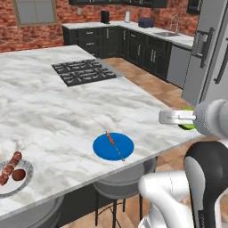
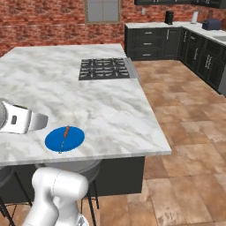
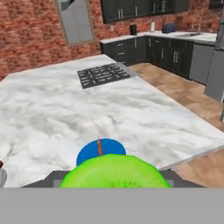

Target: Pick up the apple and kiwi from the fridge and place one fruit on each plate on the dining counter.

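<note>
Gripper (image 3: 114, 181): one, fingers clamped on the kiwi, held off the near edge of the counter.
Kiwi (image 3: 114, 173): one, lime-green cut face toward the hand camera, between the fingers; in the left base view a green sliver (image 1: 189, 118) shows at the hand.
Blue plate (image 3: 100, 151): one, flat, just beyond the kiwi on the dining counter (image 3: 65, 105), near its front edge; a thin orange stick (image 1: 115, 145) lies across it.
Grey plate (image 1: 15, 178): one, rimmed, well off to the left of the fingers; holds one apple (image 1: 18, 174) and one reddish-brown skewer (image 1: 10, 168), side by side.
Cooktop grates (image 1: 83, 71): one set, far beyond the plate.
Stools (image 1: 120, 185): two seats under the counter edge.
Fridge (image 1: 209, 53): one, right of the hand.
Arm: forearm level, hand pointing over the counter.
</note>
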{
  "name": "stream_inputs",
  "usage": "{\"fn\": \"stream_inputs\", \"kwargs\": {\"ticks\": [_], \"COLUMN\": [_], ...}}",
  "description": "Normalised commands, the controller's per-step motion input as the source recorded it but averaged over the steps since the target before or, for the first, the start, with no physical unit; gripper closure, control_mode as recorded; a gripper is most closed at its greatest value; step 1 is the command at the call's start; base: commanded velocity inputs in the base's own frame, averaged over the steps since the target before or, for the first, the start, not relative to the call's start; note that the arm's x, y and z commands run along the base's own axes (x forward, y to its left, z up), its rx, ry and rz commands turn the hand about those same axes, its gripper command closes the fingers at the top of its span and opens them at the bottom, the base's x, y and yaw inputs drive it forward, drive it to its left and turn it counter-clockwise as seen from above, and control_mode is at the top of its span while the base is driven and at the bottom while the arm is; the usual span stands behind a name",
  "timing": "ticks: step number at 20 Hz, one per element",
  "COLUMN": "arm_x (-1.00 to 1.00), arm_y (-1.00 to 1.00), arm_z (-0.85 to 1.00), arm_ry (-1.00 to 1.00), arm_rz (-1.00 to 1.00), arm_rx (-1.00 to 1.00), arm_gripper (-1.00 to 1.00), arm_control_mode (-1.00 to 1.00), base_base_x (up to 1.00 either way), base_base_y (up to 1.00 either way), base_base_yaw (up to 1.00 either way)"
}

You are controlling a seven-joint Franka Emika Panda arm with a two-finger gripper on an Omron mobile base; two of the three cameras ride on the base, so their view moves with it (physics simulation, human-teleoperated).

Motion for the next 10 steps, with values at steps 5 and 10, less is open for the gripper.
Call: {"fn": "stream_inputs", "kwargs": {"ticks": [5,10], "arm_x": [0.99,0.65], "arm_y": [0.26,0.23], "arm_z": [-0.39,-0.71], "arm_ry": [0.54,0.47], "arm_rz": [0.19,0.22], "arm_rx": [0.0,0.0], "arm_gripper": [1.0,1.0], "arm_control_mode": [-1.0,-1.0], "base_base_x": [0.0,0.0], "base_base_y": [0.0,0.0], "base_base_yaw": [0.0,0.0]}}
